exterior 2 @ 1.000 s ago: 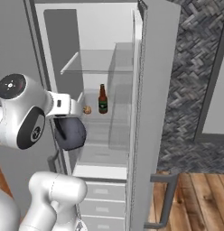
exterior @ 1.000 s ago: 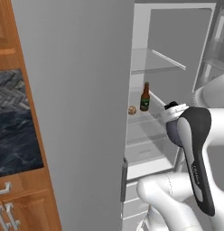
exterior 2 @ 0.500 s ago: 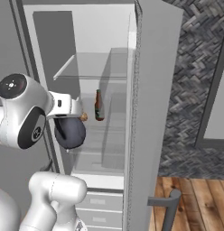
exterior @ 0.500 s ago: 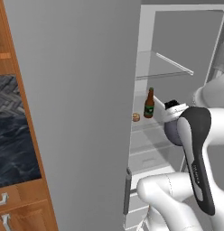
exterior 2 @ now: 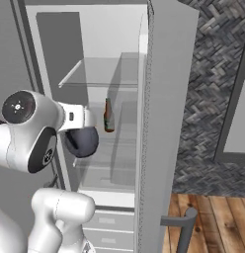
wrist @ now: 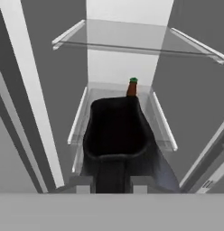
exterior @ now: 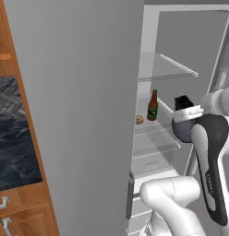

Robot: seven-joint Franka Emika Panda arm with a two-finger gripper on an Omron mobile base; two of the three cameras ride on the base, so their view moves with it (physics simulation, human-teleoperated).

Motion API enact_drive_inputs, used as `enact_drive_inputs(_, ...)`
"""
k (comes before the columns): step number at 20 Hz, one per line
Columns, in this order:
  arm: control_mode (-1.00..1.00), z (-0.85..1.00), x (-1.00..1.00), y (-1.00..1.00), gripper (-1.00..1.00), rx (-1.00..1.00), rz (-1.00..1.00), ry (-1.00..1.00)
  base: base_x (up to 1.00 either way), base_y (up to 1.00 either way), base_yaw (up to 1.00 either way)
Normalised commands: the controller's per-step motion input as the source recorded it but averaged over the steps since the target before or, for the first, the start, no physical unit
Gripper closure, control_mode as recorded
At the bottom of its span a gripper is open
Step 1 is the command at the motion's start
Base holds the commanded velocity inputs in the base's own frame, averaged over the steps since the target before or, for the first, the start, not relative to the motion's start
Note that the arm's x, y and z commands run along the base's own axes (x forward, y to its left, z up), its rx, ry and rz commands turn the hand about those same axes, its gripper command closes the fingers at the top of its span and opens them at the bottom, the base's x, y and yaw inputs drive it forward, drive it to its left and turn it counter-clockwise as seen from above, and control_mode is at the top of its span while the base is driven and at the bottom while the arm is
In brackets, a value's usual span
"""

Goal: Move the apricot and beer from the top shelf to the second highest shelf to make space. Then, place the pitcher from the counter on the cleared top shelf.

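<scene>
Claw (wrist: 113,180) clamped on the pitcher (wrist: 116,135); left base view shows the apricot (exterior: 139,119) beside the beer (exterior: 153,106), hand view just the beer's neck.

The brown beer bottle (exterior: 153,106) with its dark green label stands upright on the second highest shelf (exterior: 151,128), right of its middle, and the small tan-orange apricot (exterior: 139,120) lies just beside it toward the front left corner. The top shelf (exterior: 165,69) above is clear glass with pale trim. The smoky-grey, dark-rimmed pitcher (wrist: 116,135) is upright, held off any surface in front of the shelves.
</scene>
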Motion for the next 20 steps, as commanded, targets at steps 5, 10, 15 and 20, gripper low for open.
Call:
enact_drive_inputs(5,-1.00,0.32,0.00,-0.07,1.00,0.05,0.01,-0.34,0.00,0.00,0.00)
enact_drive_inputs(10,-1.00,0.52,-0.01,0.12,1.00,0.00,0.00,-0.29,0.00,0.00,0.00)
enact_drive_inputs(15,-1.00,0.61,0.00,0.17,1.00,0.01,0.00,-0.17,0.00,0.00,0.00)
enact_drive_inputs(20,-1.00,0.90,0.00,0.07,1.00,0.05,0.00,0.00,0.00,0.00,0.00)
